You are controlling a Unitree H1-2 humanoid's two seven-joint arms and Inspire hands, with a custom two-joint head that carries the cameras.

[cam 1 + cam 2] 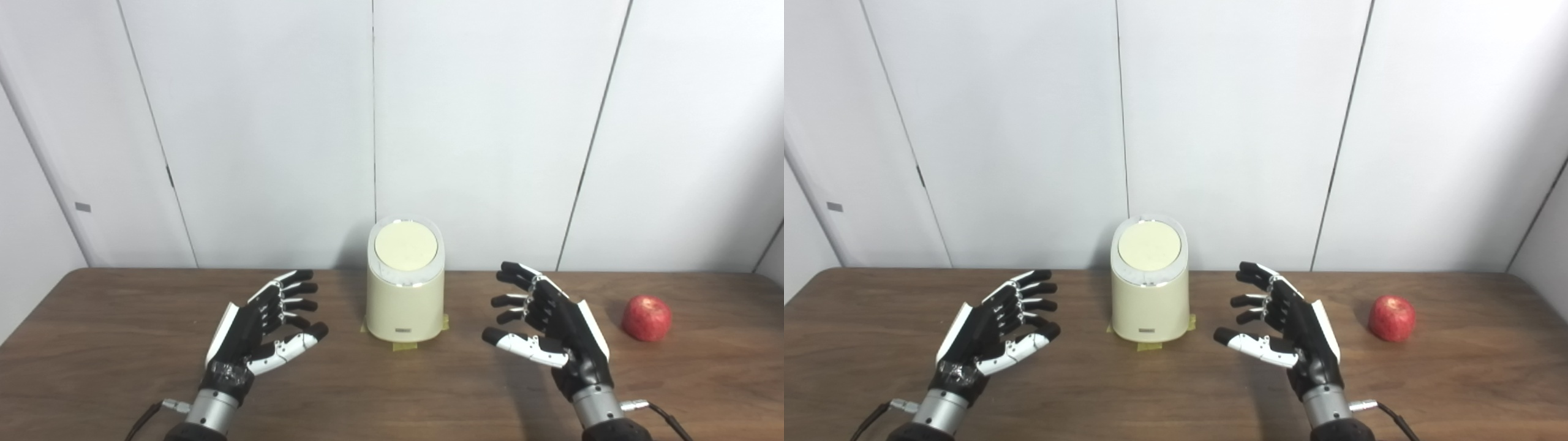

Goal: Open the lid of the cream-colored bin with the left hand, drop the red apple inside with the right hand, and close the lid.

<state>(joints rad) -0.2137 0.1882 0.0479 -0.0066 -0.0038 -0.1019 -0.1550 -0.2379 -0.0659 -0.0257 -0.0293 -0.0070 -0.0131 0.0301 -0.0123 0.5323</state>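
Here the cream-colored bin [405, 288] stands at frame centre on the brown tabletop [122, 361], its round lid [406, 246] shut and strips of yellow tape [404, 345] at its base. The red apple [646, 318] lies at the right of the frame, well apart from the bin. The left hand [263, 324] and right hand [545, 324] flank the bin, fingers spread, holding nothing. No step appears begun; next the left hand must reach the lid. A small dark label [402, 331] low on the bin front is too small to read.
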